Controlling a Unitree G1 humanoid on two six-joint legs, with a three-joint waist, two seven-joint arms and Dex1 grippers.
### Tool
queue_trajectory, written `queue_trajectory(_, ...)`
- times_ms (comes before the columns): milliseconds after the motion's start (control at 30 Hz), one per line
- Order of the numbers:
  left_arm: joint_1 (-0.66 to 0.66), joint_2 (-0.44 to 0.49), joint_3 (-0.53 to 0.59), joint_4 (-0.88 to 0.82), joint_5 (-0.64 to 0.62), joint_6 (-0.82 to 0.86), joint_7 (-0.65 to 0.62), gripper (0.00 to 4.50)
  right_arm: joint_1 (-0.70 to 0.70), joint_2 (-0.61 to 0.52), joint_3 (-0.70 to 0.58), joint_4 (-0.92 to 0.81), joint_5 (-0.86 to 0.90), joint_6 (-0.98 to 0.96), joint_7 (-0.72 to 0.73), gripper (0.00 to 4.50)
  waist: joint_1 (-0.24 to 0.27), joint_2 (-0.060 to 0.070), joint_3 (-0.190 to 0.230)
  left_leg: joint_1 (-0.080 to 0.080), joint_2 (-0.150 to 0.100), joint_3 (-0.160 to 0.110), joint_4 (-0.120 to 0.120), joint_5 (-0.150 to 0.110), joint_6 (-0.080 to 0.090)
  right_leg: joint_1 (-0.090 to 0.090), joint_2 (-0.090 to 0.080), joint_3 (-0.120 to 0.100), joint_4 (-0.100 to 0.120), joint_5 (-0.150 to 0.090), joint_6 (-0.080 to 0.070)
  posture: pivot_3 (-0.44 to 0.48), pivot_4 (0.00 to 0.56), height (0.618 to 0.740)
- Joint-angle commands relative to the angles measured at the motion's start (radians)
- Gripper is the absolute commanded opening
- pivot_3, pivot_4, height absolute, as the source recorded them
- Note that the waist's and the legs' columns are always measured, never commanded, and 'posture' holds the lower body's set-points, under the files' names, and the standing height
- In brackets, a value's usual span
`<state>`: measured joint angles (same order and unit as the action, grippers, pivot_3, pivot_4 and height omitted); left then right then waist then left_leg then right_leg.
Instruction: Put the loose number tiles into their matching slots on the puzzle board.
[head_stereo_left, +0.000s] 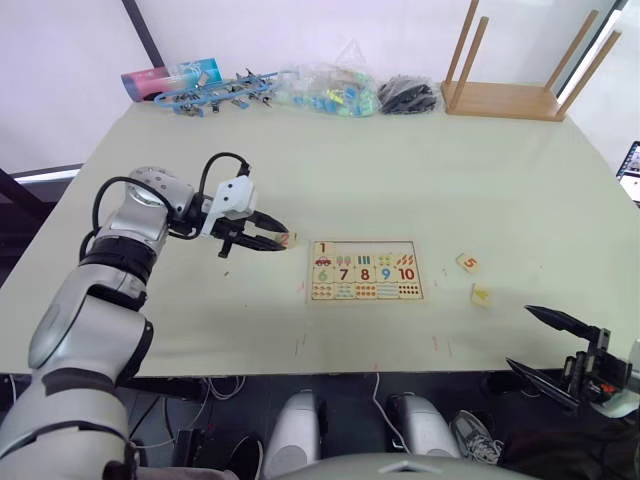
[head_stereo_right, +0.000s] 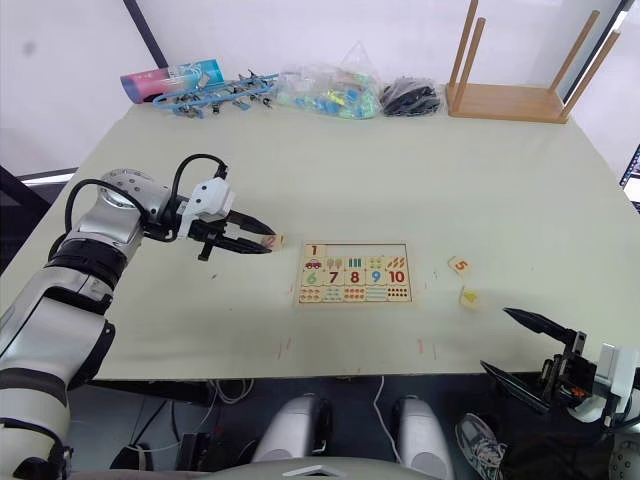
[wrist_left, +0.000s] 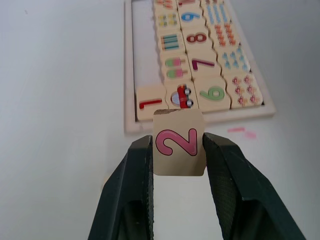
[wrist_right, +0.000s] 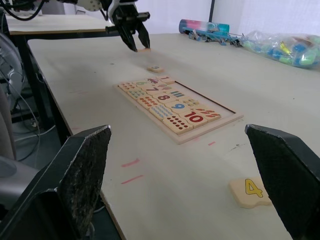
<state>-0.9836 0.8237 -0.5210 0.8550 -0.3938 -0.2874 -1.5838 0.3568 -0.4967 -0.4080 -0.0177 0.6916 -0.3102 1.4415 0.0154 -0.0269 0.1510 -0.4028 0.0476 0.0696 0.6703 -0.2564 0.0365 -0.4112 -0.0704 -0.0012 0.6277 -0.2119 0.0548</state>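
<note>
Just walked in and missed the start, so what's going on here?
The robot is filling a number puzzle board on the table. Its left hand is shut on the 2 tile, held just off the board's left end. The 1 tile already sits in the top row; the slots beside it look empty. The 5 tile and the 4 tile lie loose to the right of the board. The right hand is open, low by the table's near edge.

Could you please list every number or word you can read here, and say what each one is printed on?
"2": tile in the left gripper.
"1": tile seated in the puzzle board.
"6 7 8 9 10": board's number row.
"5": loose tile.
"4": loose tile.
Pink tube: print unreadable.
</note>
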Motion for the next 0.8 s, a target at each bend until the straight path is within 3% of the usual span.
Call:
queue_trajectory(33,-0.005,-0.021,0.063,-0.093,0.01,0.087,-0.031,0.99,0.008,0.008,-0.004,-0.028,0.002,-0.018,-0.016,4.5,-0.001,0.0,0.0,0.0,0.0,0.0,0.0,0.0,0.0,0.0,0.0,0.0,0.0,0.0,0.0,0.0,0.15,0.74)
queue_trajectory(300,0.007,-0.122,0.132,-0.267,0.085,0.277,0.059,0.99,0.015,0.026,0.005,-0.057,-0.032,-0.044,-0.069,4.5,0.0,0.0,0.0,0.0,0.0,0.0,0.0,0.0,0.0,0.0,0.001,0.0,0.0,0.0,0.0,0.0,0.15,0.74)
queue_trajectory(567,-0.033,-0.235,0.144,-0.249,0.232,0.306,0.165,0.99,0.019,0.04,0.031,-0.105,-0.043,-0.045,-0.118,4.5,-0.001,0.0,0.0,0.0,-0.001,0.0,0.0,0.0,0.0,0.001,0.001,0.001,0.0,0.0,0.0,0.0,0.15,0.74)
queue_trajectory(800,-0.035,-0.265,0.125,-0.252,0.34,0.332,0.181,0.99,0.051,0.05,0.043,-0.158,-0.048,-0.051,-0.16,4.5,-0.001,0.0,0.0,0.001,-0.001,0.0,0.0,0.0,0.0,0.001,0.001,0.002,0.0,0.0,0.0,0.0,0.15,0.74)
